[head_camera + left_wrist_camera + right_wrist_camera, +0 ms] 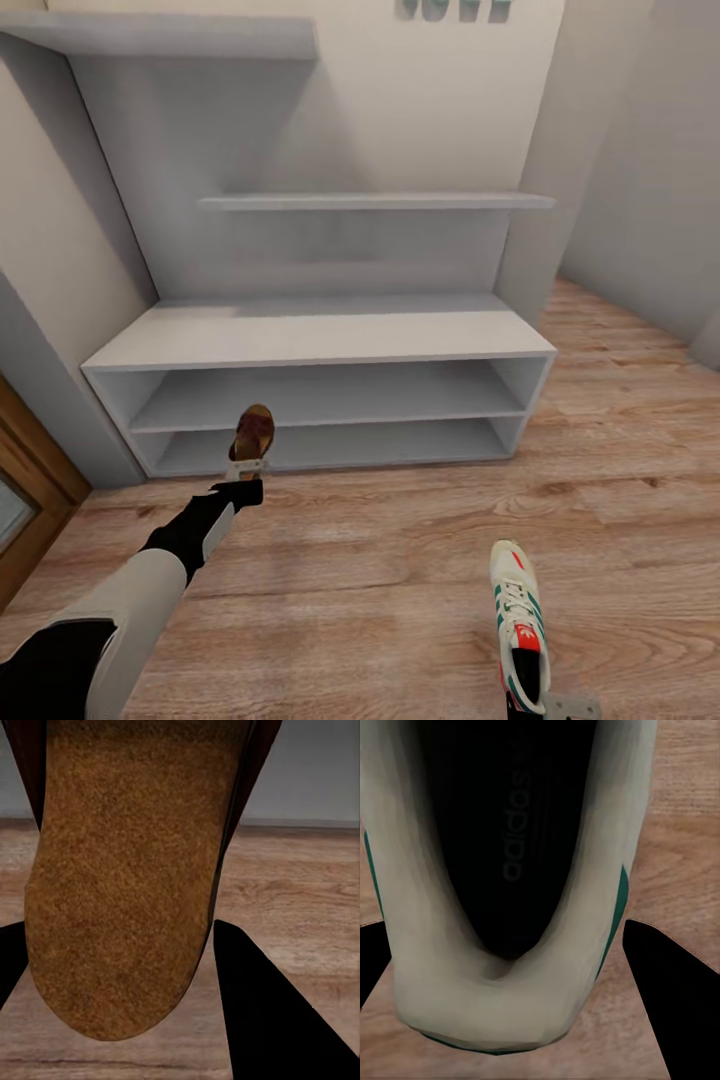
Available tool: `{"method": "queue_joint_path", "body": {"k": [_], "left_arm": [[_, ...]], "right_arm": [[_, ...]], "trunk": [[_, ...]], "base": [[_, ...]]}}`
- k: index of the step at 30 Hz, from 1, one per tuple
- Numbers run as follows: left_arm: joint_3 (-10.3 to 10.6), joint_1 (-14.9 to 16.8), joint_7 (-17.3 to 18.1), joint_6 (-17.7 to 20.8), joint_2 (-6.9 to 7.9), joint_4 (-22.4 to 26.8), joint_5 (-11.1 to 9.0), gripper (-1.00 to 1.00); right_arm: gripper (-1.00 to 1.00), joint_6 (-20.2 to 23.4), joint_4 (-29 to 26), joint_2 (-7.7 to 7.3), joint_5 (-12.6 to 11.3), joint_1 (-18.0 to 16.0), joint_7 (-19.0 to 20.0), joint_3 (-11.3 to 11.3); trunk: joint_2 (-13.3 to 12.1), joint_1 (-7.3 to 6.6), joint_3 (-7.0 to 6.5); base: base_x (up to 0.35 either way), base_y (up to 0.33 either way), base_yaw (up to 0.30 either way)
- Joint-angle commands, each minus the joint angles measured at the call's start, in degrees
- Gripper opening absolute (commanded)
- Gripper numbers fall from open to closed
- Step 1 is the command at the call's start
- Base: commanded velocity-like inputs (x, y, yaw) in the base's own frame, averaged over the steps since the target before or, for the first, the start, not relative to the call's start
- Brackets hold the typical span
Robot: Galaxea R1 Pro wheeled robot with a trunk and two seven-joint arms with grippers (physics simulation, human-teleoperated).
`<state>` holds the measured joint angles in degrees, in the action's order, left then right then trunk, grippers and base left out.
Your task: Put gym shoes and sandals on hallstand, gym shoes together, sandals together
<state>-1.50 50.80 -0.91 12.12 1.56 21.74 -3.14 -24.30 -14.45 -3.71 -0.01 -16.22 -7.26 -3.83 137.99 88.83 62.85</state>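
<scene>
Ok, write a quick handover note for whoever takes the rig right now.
Left gripper: shut on a sandal, held up in front of the rack's lower shelves.
Right gripper: shut on a sneaker by its heel, low over the floor.
Done: nothing on the rack yet.
Left: place both, then fetch the other sandal and sneaker and set each beside its mate.

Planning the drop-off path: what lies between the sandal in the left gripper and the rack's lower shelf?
Nothing: in the head view the sandal hangs right before the hallstand, over bare floor.
</scene>
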Motion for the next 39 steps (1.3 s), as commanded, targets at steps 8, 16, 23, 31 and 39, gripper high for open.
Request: {"method": "queue_joint_path", "body": {"k": [8,16,23,31,39], "left_arm": [[0.03,-0.51,-0.65,1.91,0.14,0.41,-0.11,-1.0],[0.05,-0.53,-0.67,1.85,0.12,0.41,-0.01,-1.0],[-0.17,-0.53,-0.67,1.77,0.19,0.41,-0.19,-1.0],[-0.4,-0.53,-0.67,1.7,0.28,0.41,-0.2,-1.0],[-0.43,-0.53,-0.67,1.68,0.3,0.41,-0.2,-1.0]], "right_arm": [[-1.0,-0.22,0.03,-0.04,0.07,-0.03,0.18,-0.15],[-1.0,-0.22,0.03,-0.07,0.1,-0.03,0.23,-0.17],[-1.0,-0.22,0.03,-0.07,0.1,-0.03,0.23,-0.2],[-1.0,-0.22,0.04,-0.07,0.1,-0.03,0.23,-0.22],[-1.0,-0.21,0.11,-0.07,0.1,-0.03,0.23,-0.21]], "trunk": [[1.24,0.65,1.09],[1.24,0.65,1.1],[1.24,0.65,1.1],[1.24,0.65,1.1],[1.24,0.65,1.1]], "base": [[0.012,0.0,0.0],[0.259,0.0,0.0],[0.332,0.0,0.0],[0.338,0.0,0.0],[0.338,0.0,0.0]]}}
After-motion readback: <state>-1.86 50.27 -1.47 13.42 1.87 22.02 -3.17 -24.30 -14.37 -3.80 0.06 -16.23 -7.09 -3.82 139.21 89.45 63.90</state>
